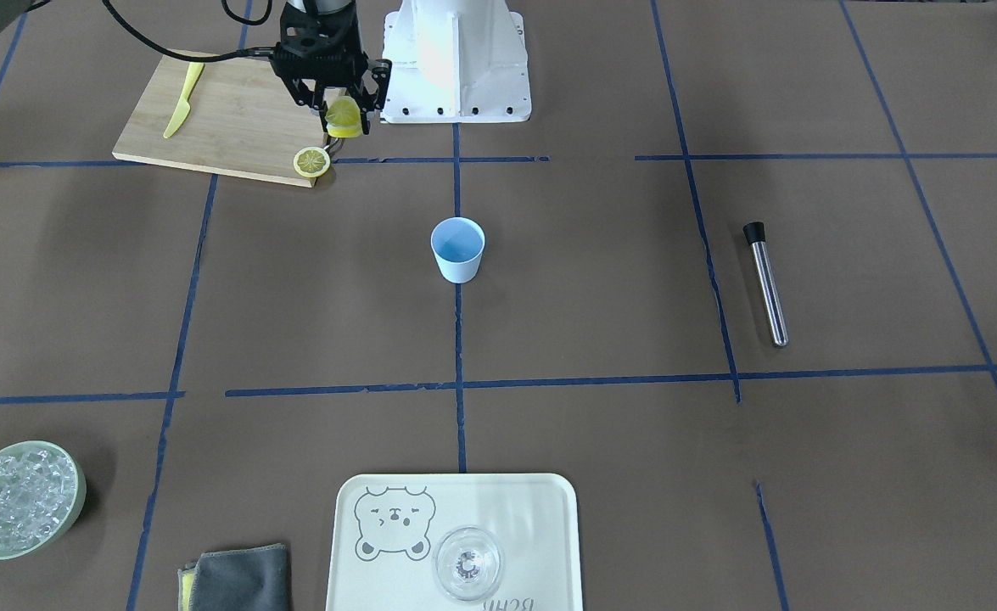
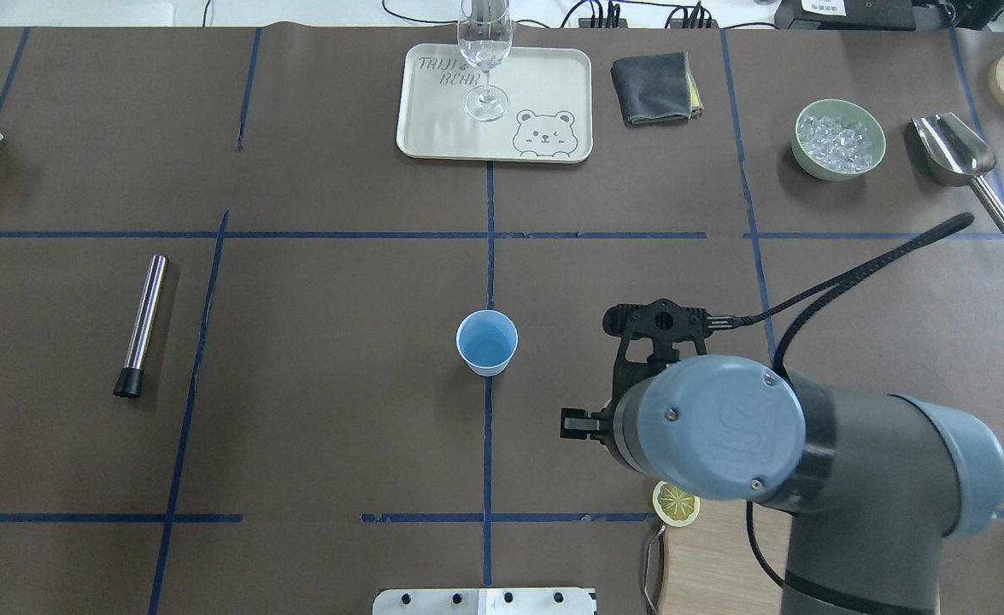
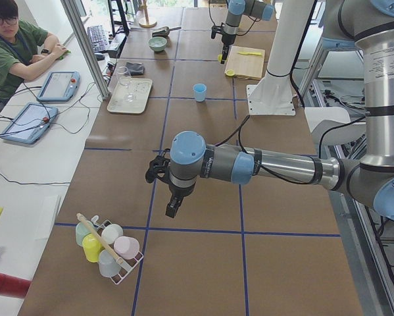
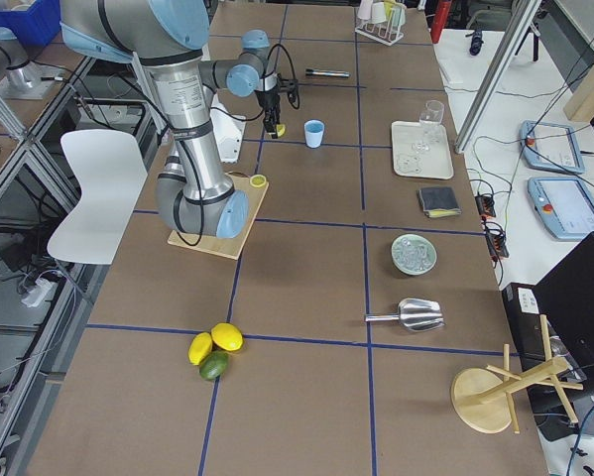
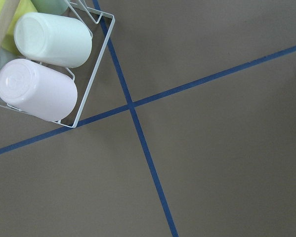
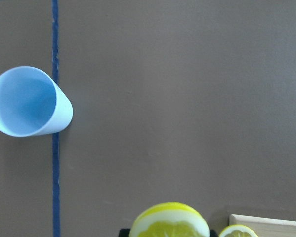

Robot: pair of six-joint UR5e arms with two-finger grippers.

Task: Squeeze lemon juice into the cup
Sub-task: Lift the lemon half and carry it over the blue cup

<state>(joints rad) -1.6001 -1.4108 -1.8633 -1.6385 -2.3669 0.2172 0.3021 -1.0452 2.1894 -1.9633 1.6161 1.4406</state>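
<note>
My right gripper (image 1: 345, 114) is shut on the lemon (image 1: 343, 117), a yellow piece held well above the table, beside the near corner of the wooden cutting board (image 1: 226, 119). In the right wrist view the lemon (image 6: 170, 220) shows at the bottom edge, its cut face toward the camera. The pale blue cup (image 1: 457, 249) stands upright at the table's centre, apart from the gripper; the cup (image 6: 26, 101) sits at that view's left. The overhead view hides much of the fingers under the wrist. My left gripper (image 3: 172, 209) hangs over bare table near a cup rack; I cannot tell whether it is open or shut.
A second lemon slice (image 1: 312, 161) lies on the board's corner, a yellow knife (image 1: 184, 99) further back. A steel tube (image 1: 765, 283), a tray (image 1: 362, 585) with a clear glass (image 1: 467, 563), a bowl of ice (image 1: 19, 509), and a grey cloth (image 1: 235, 580) ring the table.
</note>
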